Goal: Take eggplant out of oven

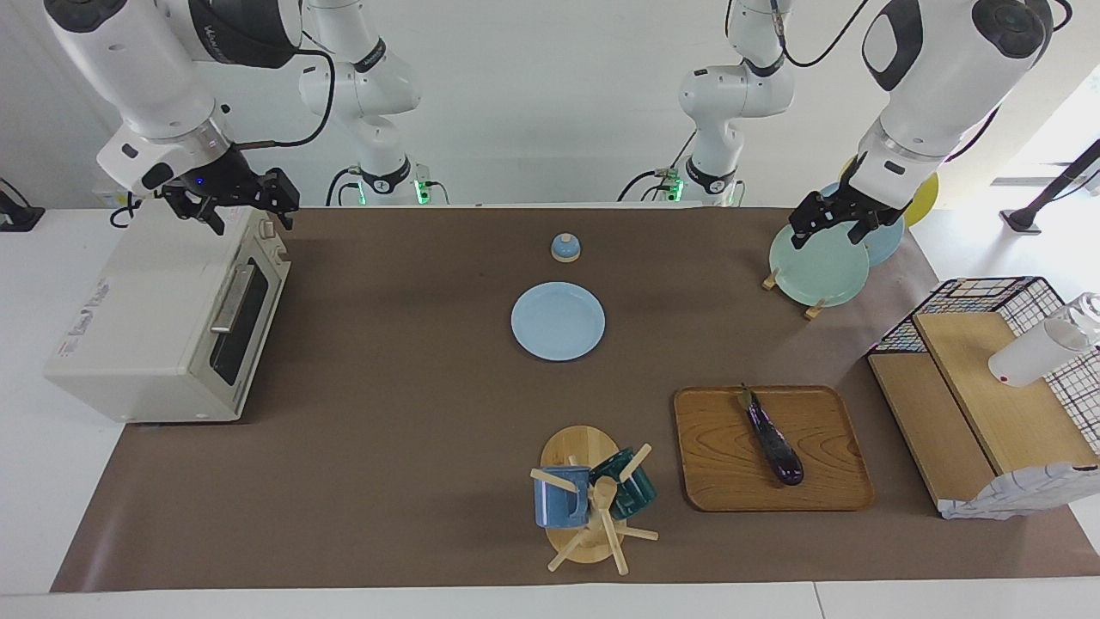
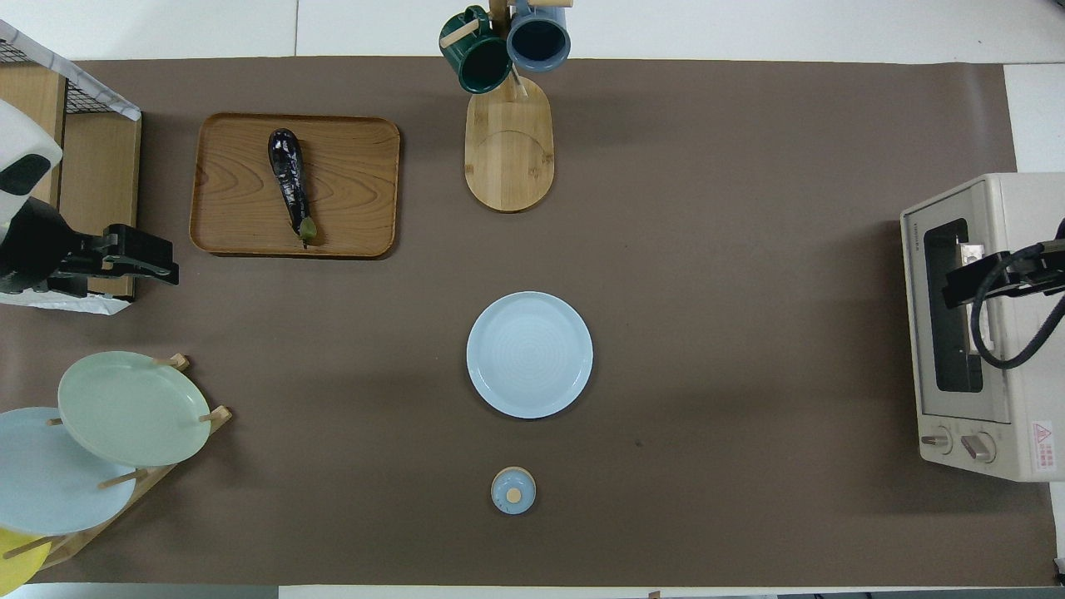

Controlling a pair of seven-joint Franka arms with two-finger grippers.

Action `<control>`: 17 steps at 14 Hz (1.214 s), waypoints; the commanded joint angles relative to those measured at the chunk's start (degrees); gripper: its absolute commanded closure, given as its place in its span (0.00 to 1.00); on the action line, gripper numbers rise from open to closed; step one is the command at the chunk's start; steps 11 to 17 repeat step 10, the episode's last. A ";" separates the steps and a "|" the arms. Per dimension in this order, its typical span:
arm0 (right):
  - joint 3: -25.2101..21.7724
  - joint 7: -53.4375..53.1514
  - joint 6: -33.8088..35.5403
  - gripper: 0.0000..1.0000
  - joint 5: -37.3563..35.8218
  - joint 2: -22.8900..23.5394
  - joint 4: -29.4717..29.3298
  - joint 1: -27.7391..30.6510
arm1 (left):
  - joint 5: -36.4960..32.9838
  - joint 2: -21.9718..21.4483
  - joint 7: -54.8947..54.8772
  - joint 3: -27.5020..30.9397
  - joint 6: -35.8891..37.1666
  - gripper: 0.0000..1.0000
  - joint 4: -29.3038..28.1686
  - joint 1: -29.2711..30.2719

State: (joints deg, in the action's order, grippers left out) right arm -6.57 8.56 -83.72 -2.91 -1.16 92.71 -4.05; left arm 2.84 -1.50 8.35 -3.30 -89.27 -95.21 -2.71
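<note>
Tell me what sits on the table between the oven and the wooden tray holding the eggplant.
Between the oven and the wooden tray with the eggplant stand only the mug rack and the light blue plate; otherwise bare brown mat, clearest in the overhead view.

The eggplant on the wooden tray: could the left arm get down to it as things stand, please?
Probably yes. The eggplant lies bare on the tray, nothing over it, and the left gripper hangs open near the plate rack at that end.

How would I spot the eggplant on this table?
Find the wooden tray toward the left arm's end of the table, beside the mug rack. The eggplant lies on it alone: long, slender, glossy dark purple, its green stem end pointing toward the robots.
</note>
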 commanded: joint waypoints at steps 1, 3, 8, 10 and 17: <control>0.24 -0.65 -0.57 0.00 0.89 -0.51 0.02 0.36 | 0.94 -0.79 0.35 1.02 -0.55 0.00 -0.59 -0.81; 0.24 -0.65 -0.57 0.00 0.89 -0.51 0.02 0.36 | 0.94 -0.70 0.35 -0.29 -0.55 0.00 -0.33 0.51; 0.24 -0.65 -0.57 0.00 0.89 -0.51 0.02 0.36 | 0.94 -0.61 0.35 -3.55 -0.29 0.00 -0.24 3.15; 0.24 -0.65 -0.57 0.00 0.89 -0.51 0.02 0.36 | 0.94 -0.61 0.35 -3.64 -0.29 0.00 -0.24 3.41; 0.24 -0.65 -0.57 0.00 0.89 -0.51 0.02 0.36 | 0.94 -0.61 0.35 -3.64 -0.29 0.00 -0.24 3.41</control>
